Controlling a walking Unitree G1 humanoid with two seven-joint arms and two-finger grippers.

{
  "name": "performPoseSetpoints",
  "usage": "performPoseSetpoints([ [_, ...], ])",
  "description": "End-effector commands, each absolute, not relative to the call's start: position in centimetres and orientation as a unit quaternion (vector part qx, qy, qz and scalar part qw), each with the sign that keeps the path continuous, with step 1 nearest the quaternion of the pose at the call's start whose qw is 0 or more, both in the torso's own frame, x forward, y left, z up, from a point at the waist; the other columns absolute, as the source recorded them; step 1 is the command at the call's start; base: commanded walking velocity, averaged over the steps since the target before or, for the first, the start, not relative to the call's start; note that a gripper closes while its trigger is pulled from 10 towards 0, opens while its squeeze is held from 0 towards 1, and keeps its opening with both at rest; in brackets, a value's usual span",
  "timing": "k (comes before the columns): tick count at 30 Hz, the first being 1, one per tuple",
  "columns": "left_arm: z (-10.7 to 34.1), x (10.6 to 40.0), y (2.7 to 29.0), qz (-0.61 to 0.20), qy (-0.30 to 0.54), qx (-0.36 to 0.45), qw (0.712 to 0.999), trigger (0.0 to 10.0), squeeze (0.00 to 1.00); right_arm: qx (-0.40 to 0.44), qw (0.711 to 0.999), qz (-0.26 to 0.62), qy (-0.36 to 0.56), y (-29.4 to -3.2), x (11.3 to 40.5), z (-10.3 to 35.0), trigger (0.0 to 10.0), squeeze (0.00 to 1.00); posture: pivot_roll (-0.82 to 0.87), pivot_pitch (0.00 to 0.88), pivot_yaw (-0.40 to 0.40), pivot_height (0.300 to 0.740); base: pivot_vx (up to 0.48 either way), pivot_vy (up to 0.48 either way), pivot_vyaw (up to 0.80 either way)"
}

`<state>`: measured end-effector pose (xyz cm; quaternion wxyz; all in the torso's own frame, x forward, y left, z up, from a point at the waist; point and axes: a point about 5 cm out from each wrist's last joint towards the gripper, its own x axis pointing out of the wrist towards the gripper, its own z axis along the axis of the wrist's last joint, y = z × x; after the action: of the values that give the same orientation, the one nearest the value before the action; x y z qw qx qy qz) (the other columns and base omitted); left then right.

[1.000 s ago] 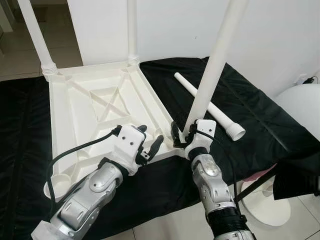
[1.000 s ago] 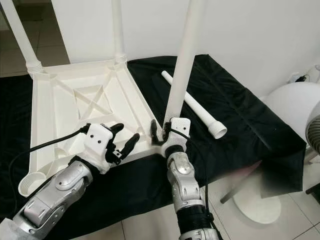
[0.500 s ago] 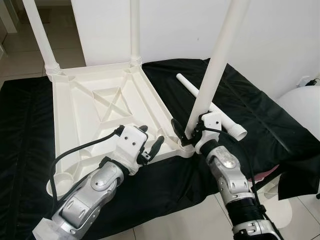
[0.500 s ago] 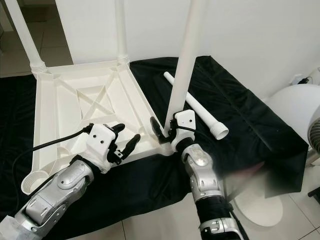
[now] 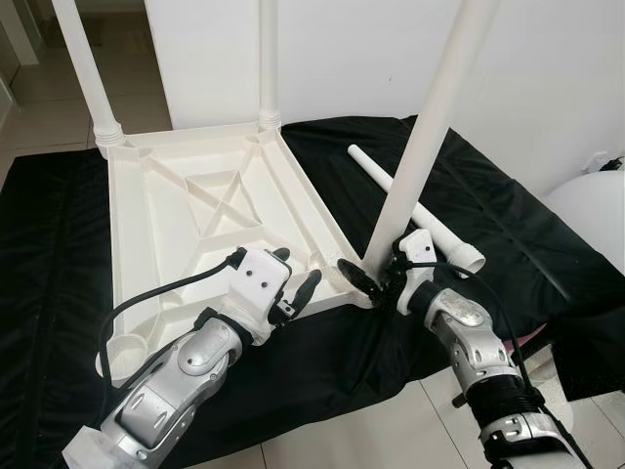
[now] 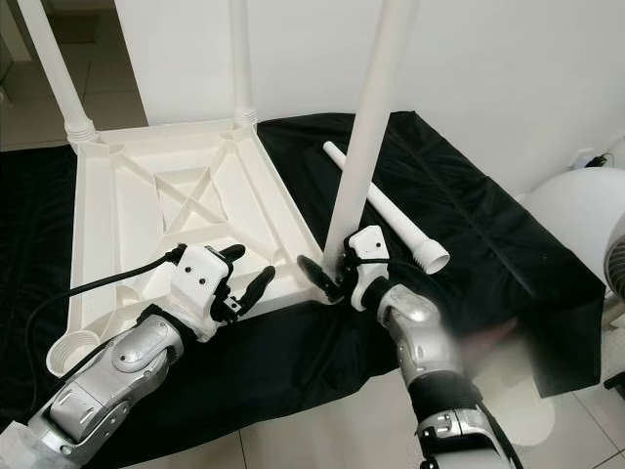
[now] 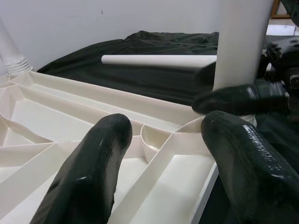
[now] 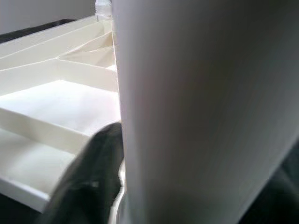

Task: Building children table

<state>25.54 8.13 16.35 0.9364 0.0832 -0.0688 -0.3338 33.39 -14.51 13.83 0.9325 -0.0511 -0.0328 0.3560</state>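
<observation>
1. A white plastic children's table (image 5: 195, 210) lies upside down on a black cloth (image 5: 508, 234). Its underside is a shallow tray shape with raised ribs that cross in an X.
2. The black cloth is soft and wrinkly. It covers the surface that the table lies on and hangs over the near edge above the pale tiled floor (image 5: 391, 435).
3. Two long round white legs stand up from the far corners, the far-left leg (image 5: 86, 68) and the far-right leg (image 5: 267, 59). Each has a ridged collar at its base.
4. A third leg (image 5: 430, 127) stands at the near right corner and leans a little. It is a smooth, thick white tube.
5. The right tool (image 5: 379, 277) is clenched on the third leg right at its base, one black finger on each side of the tube.
6. The left tool (image 5: 296, 278) is released, with its two thick, shiny black fingers spread apart. It is over the near edge of the table, close to the corner with the third leg.
7. A fourth loose leg (image 5: 415, 210) lies flat on the cloth, beside the table on the right. Its near end is ridged and hollow.
8. An empty round socket (image 5: 122, 352) sits at the near left corner.
</observation>
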Motion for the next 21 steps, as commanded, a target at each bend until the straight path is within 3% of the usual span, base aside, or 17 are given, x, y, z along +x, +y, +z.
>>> performPoseSetpoints([
  [1, 16.1, 24.7, 7.2, -0.439, -0.058, 0.096, 0.892, 10.0, 0.00, -0.058, 0.931, 0.360, -0.030, -14.7, 33.5, 13.7, 0.0, 0.00, 0.03, 0.023, -0.042, 0.740, 0.000, 0.000, 0.00],
  [8, 16.1, 24.7, 7.1, -0.440, -0.059, 0.096, 0.891, 10.0, 0.00, -0.059, 0.928, 0.366, -0.024, -15.2, 33.6, 13.4, 0.0, 0.00, 0.03, 0.026, -0.045, 0.740, 0.000, 0.000, 0.00],
  [9, 16.1, 24.7, 7.1, -0.440, -0.059, 0.096, 0.891, 10.0, 0.00, -0.054, 0.929, 0.366, -0.021, -15.2, 33.6, 13.3, 1.9, 0.00, 0.03, 0.029, -0.046, 0.740, 0.000, 0.000, 0.00],
  [10, 16.1, 24.6, 7.0, -0.441, -0.058, 0.094, 0.891, 10.0, 0.00, -0.047, 0.929, 0.366, -0.016, -15.2, 33.5, 13.1, 10.0, 0.00, 0.03, 0.031, -0.046, 0.740, 0.000, 0.000, 0.00],
  [21, 15.9, 24.4, 6.9, -0.441, -0.054, 0.089, 0.891, 10.0, 0.00, 0.000, 0.936, 0.352, -0.002, -13.6, 32.8, 12.3, 10.0, 0.00, 0.02, 0.037, -0.050, 0.740, 0.000, 0.000, 0.00],
])
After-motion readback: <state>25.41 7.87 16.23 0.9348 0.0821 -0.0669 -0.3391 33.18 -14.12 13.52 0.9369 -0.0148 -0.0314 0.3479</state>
